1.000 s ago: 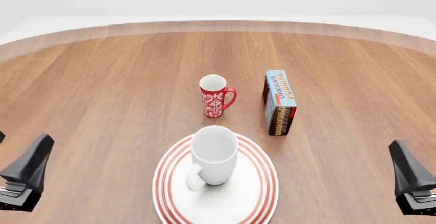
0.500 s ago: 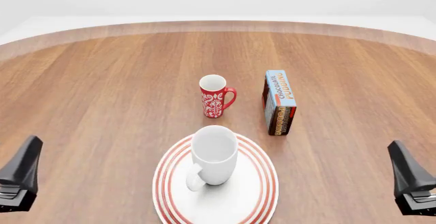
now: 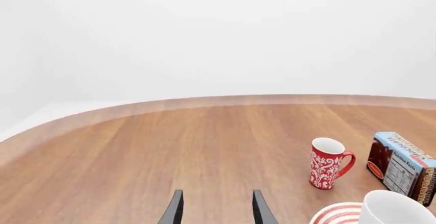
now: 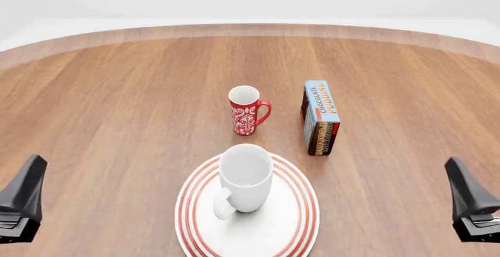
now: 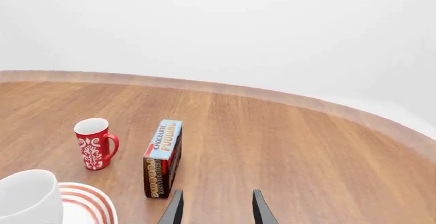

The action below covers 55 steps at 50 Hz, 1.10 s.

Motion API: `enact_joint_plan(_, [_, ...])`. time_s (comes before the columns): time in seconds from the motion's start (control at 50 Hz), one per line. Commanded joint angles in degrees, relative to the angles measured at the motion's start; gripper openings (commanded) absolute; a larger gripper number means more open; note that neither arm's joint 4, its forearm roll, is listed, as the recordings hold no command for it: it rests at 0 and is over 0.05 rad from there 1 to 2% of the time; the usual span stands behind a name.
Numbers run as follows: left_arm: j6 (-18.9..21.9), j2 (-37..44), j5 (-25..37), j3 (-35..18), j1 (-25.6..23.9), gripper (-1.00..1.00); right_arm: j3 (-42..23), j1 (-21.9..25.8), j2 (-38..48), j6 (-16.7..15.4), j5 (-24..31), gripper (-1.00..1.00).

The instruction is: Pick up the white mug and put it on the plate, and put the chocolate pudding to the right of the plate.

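The white mug stands upright on the red-ringed plate at the near middle, its handle towards the near left. The chocolate pudding carton stands on its edge beyond the plate's right side, apart from it. My left gripper is low at the near left, far from the plate. My right gripper is at the near right. Both are open and hold nothing, as the left wrist view and the right wrist view show. The pudding lies ahead and to the left of the right fingers.
A slim red mug with a white pattern stands behind the plate, left of the pudding. The round wooden table's far edge curves across the back. Bare wood lies right of the plate.
The left gripper has drawn back to the left and lower, away from the plate. The right gripper has barely moved. The mug, plate and pudding have not moved.
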Motion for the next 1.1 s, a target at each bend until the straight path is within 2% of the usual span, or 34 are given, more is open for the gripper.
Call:
enact_joint_plan(0.02, [0.06, -0.05, -0.36, 0.01, -0.5, 1.0, -2.01, 1.28, 4.29, -2.76, -2.12, 1.0])
enact_joint_plan(0.22, [-0.44, -0.05, -0.5, 0.03, -0.7, 1.0, -3.63, 3.29, 9.3, -5.07, -4.89, 1.0])
enact_joint_plan(0.48, [-0.26, -0.05, -0.61, 0.06, -1.32, 1.0, -6.82, 4.64, 13.94, -5.59, -6.19, 1.0])
enact_joint_plan(0.84, [-0.65, -0.05, -0.69, 0.08, -1.95, 1.0, -11.36, 6.56, 21.85, -7.95, -8.5, 1.0])
enact_joint_plan(0.96, [-0.78, -0.05, -0.64, 0.07, -2.23, 1.0, -13.48, 6.96, 24.51, -7.89, -8.42, 1.0])
enact_joint_plan(1.0, [-0.89, -0.05, -0.64, 0.07, -2.26, 1.0, -14.6, 7.02, 26.49, -5.68, -7.95, 1.0])
enact_joint_plan(1.1, [-1.07, -0.05, -0.7, 0.05, -2.42, 1.0, -16.25, 7.27, 27.74, -6.79, -7.78, 1.0])
